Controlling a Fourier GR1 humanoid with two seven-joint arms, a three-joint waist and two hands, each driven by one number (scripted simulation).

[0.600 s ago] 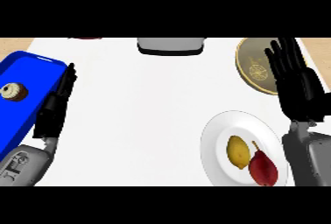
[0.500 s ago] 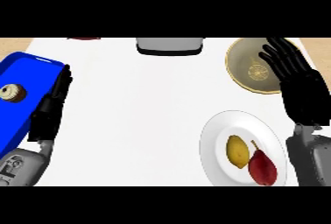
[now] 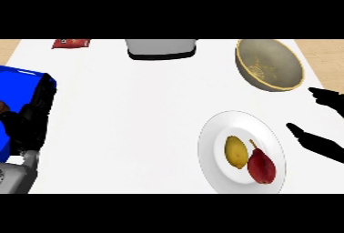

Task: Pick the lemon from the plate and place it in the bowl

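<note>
While the lemon [image 3: 235, 151] rests plated, fingers [image 3: 316, 142] hover right.

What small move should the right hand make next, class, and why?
Probably bring the right hand left over the plate and above the lemon. The lemon lies untouched beside the red pear, and the hand is open off the plate's right rim.

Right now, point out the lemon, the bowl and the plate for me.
lemon [image 3: 236, 152], head view, middle of its yellow skin.
bowl [image 3: 295, 75], head view, right inner wall.
plate [image 3: 214, 136], head view, bare white part left of the lemon.
</note>
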